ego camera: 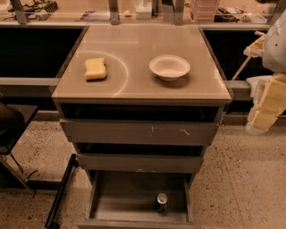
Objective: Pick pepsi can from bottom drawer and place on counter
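The pepsi can (161, 202) stands upright in the open bottom drawer (125, 201), right of centre and near its front wall; its silver lid faces up. The counter (134, 85) caps the grey drawer cabinet. My gripper (267, 105), with pale yellow parts, hangs at the right edge of the view. It is level with the counter's front right corner, off to the side of the cabinet, far above and to the right of the can. It holds nothing that I can see.
A yellow sponge (95, 68) lies on the counter's left and a white bowl (169, 67) on its right. The two upper drawers (138, 132) are pulled out a little. A cluttered ledge (134, 13) runs behind. A dark chair (11, 129) stands at left.
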`<state>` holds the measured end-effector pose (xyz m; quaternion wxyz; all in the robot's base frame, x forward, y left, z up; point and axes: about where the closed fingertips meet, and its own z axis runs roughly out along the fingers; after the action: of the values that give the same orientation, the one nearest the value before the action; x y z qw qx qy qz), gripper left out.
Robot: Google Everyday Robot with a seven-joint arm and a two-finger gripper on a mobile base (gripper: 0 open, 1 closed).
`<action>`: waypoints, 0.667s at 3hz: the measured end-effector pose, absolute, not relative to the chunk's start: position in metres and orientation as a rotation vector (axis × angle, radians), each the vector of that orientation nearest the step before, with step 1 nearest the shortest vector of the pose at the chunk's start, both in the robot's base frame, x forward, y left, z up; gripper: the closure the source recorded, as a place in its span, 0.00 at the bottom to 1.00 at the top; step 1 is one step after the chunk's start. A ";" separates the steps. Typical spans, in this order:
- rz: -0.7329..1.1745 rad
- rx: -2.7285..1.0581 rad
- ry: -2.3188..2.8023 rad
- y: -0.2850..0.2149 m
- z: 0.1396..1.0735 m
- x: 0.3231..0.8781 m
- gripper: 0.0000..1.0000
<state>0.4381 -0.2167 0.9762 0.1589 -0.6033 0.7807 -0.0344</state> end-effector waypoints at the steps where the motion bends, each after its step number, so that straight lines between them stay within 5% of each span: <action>1: -0.098 -1.725 2.232 -0.217 0.976 0.438 0.00; 2: -0.083 -1.712 2.199 -0.218 0.973 0.434 0.00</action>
<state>0.4339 -0.2178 0.9726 0.1759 -0.6045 0.7764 -0.0294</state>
